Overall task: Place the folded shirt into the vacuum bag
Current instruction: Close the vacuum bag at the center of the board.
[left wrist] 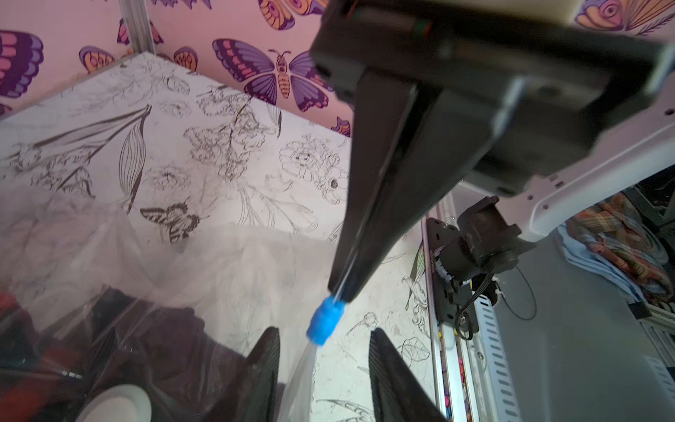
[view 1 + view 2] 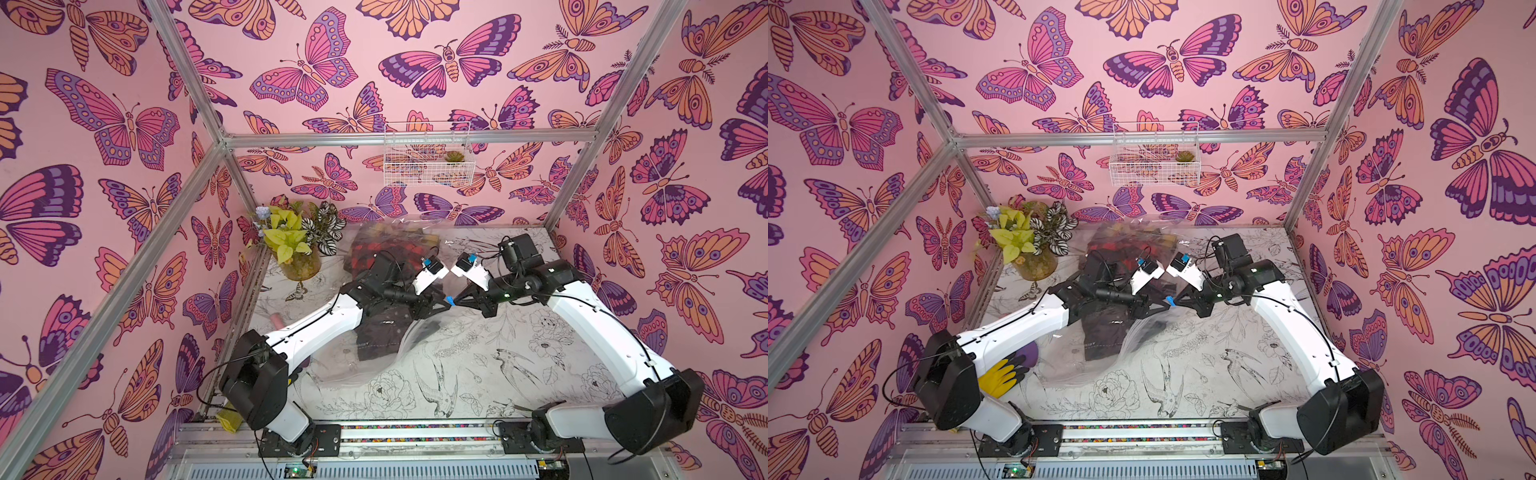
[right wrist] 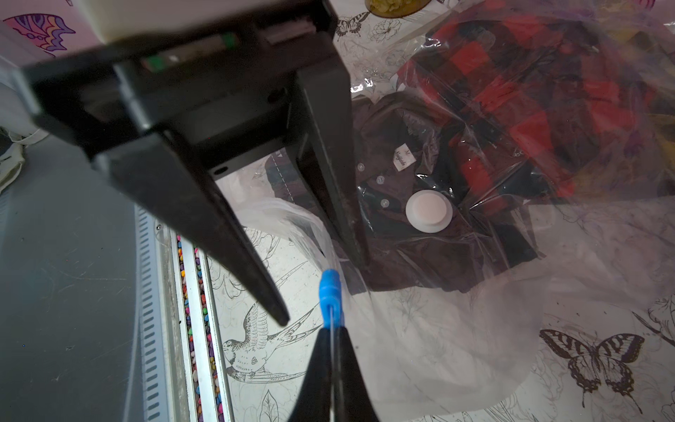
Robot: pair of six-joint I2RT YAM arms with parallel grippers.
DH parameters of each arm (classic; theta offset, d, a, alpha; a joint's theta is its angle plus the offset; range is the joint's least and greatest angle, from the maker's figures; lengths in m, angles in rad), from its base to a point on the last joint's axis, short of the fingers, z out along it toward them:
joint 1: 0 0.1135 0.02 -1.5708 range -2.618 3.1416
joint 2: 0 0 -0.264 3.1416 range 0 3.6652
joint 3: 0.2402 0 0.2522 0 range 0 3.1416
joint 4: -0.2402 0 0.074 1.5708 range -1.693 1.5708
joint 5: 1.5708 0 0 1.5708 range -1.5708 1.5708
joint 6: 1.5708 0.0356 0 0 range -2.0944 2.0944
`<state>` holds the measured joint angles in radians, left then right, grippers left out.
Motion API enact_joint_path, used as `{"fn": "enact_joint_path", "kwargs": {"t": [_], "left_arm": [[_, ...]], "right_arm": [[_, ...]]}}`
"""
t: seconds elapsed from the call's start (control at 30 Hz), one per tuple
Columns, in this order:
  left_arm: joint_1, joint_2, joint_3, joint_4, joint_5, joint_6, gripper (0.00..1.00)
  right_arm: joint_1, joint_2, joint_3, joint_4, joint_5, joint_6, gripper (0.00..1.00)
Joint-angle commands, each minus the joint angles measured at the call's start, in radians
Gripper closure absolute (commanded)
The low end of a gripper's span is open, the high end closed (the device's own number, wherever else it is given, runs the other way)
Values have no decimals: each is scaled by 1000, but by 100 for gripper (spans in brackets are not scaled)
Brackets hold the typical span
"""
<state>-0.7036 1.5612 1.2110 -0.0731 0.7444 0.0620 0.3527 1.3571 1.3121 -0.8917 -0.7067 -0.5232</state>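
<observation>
Right wrist, dark shirt (image 3: 420,255), white neck label (image 3: 401,159), script illegible

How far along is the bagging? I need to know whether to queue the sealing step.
Done: the dark shirt looks to lie inside the vacuum bag, under its white valve. In hand: the right gripper is shut on the bag's zip edge beside the blue slider; the left gripper stands open around that edge. Left: the mouth's seal; whether it is zipped cannot be told.
</observation>
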Motion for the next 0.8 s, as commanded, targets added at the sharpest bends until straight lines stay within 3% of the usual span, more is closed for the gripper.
{"fn": "enact_joint_path", "kwargs": {"t": [0.0, 0.17, 0.63, 0.77], "left_arm": [[-7, 39, 27, 42, 64, -32, 62], [-8, 55, 28, 41, 85, -20, 81], [7, 81, 1, 21, 214, 17, 77], [8, 100, 10, 27, 213, 17, 81]], "right_arm": [[10, 10, 23, 0, -16, 13, 100], [10, 9, 29, -4, -17, 14, 100], [7, -4, 20, 6, -7, 32, 100], [6, -4, 18, 14, -19, 43, 100]]}}
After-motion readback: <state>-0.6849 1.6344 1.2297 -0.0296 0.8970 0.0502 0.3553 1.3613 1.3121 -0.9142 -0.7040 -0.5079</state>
